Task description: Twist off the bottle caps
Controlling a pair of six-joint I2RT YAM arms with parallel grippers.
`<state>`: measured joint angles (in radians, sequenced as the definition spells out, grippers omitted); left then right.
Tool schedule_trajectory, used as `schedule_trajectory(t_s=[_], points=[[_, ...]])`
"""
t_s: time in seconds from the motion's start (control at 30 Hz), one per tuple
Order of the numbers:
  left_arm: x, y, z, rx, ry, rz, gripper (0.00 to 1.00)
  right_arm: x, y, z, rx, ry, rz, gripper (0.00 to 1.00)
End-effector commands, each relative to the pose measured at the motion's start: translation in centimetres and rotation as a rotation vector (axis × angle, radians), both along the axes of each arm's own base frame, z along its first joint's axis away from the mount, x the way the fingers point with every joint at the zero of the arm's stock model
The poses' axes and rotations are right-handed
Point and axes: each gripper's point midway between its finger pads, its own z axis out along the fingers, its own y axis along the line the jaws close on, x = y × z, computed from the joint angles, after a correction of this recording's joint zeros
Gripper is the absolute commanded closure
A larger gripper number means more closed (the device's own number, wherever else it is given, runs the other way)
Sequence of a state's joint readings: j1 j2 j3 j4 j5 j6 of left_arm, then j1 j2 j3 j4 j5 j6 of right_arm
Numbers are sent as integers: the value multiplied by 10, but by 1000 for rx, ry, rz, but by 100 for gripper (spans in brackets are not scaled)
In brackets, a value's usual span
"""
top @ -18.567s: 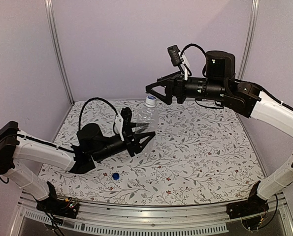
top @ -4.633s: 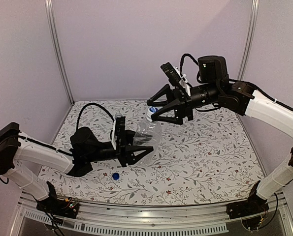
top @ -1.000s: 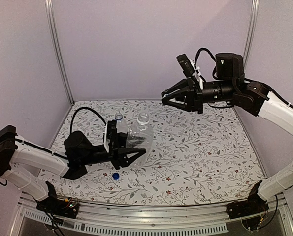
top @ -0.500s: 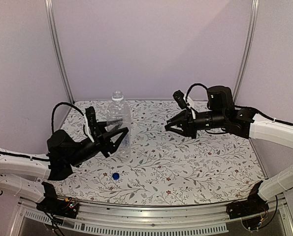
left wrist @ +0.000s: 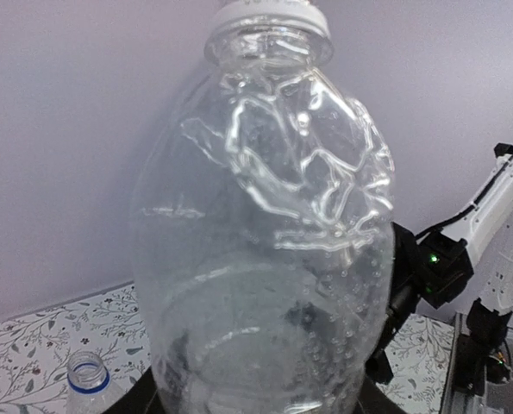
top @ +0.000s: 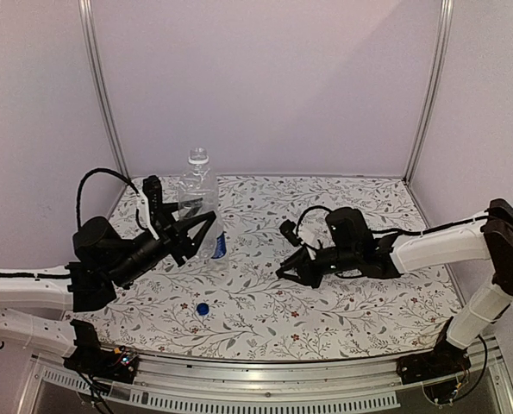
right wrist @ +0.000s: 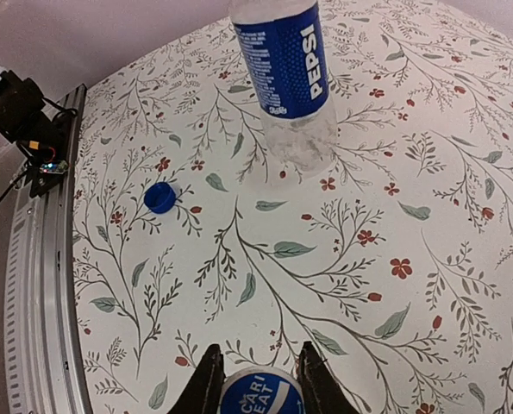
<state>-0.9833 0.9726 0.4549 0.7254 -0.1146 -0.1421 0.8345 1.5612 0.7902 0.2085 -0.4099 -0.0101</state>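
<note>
My left gripper (top: 196, 221) is shut on the lower body of the plain clear bottle (top: 196, 183), holding it upright above the mat's left side. That bottle (left wrist: 265, 224) fills the left wrist view, and dark fingers (left wrist: 394, 319) flank its base. The blue-labelled bottle (right wrist: 287, 78) stands just behind and right of it, with its label (top: 219, 246) and open neck (left wrist: 88, 376) showing. A solid blue cap (top: 203, 308) lies loose on the mat, also in the right wrist view (right wrist: 160, 197). My right gripper (top: 284, 270) hangs low over the mat's middle, shut on the whitish-blue cap (right wrist: 261, 395).
A floral mat (top: 359, 302) covers the table, and lilac walls enclose the back and sides. A metal rail (top: 265, 371) runs along the near edge, also in the right wrist view (right wrist: 40, 285).
The right arm has dropped from mid-height to just above the mat and come nearer, now pinching the cap. The left arm has shifted the plain bottle slightly up and left.
</note>
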Motion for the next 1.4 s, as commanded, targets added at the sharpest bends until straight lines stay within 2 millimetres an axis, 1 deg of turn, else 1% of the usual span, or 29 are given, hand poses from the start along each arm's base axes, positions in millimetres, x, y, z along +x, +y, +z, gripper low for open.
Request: schedule_trajectory(t_s=[0.0, 0.13, 0.17, 0.3, 0.4, 0.63, 0.77, 0.9, 1.07, 1.23, 1.37], points=[[7, 5, 5, 22, -15, 42, 51, -2, 18, -26, -5, 15, -13, 86], [7, 3, 4, 29, -12, 35, 51, -3, 25, -50, -34, 52, -10, 86], [7, 2, 4, 30, -12, 33, 51, -3, 26, -59, -52, 61, -15, 85], [7, 2, 5, 31, -15, 34, 51, 3, 26, -78, -93, 80, -42, 83], [7, 3, 5, 34, -15, 38, 51, 4, 23, -87, -116, 84, -58, 82], [8, 1, 3, 37, -15, 34, 51, 8, 18, -101, -164, 85, -88, 80], [9, 1, 1, 39, -10, 37, 51, 8, 15, -106, -178, 88, -95, 77], [8, 2, -3, 38, -3, 37, 51, 7, 13, -111, -187, 99, -104, 76], [7, 3, -1, 33, -8, 35, 51, 6, 10, -115, -196, 108, -113, 74], [7, 4, 0, 32, -11, 36, 51, 4, 9, -118, -197, 124, -113, 69], [6, 5, -1, 33, -11, 38, 51, 2, 8, -118, -195, 131, -111, 62]])
